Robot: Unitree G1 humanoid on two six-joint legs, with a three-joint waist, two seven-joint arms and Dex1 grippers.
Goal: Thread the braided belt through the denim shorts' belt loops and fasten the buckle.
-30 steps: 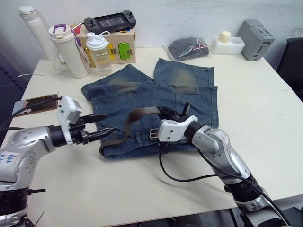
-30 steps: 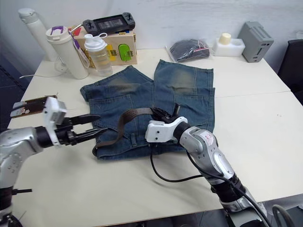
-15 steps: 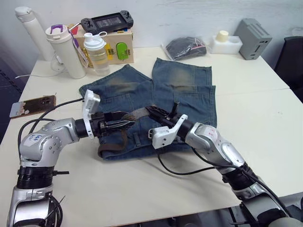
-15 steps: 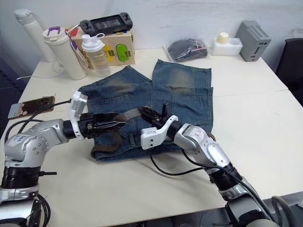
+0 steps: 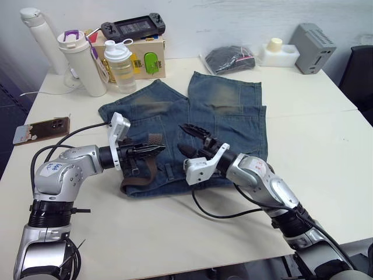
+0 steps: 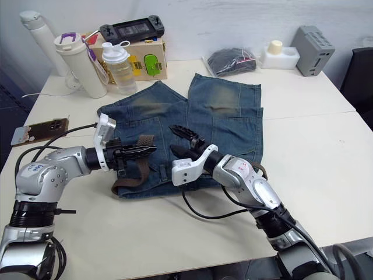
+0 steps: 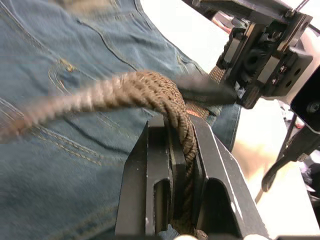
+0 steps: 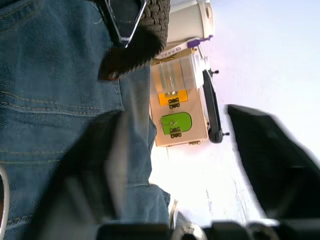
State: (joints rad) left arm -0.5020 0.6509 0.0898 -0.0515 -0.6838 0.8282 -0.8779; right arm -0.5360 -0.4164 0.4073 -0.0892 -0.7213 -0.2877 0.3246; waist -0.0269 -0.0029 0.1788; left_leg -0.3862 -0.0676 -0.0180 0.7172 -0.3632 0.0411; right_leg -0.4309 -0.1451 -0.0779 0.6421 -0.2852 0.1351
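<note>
Left wrist view shows you the left end effector (image 7: 181,165) pinching the braided belt (image 7: 150,90); right end effector (image 5: 192,137) spread above the denim shorts (image 5: 233,111).

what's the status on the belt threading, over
Left gripper shut on the braided belt over the denim shorts. Right gripper open, off the belt. Buckle not fastened. Nothing in the way.

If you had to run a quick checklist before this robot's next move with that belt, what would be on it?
1. Left gripper shut on the braided belt: ok.
2. Right gripper open, holding nothing: ok.
3. Denim shorts lying flat on the table: ok.
4. Belt passed through any belt loops: cannot tell.
5. Buckle fastened: cannot tell.
6. Bottles and box stand apart from the shorts: ok.
</note>
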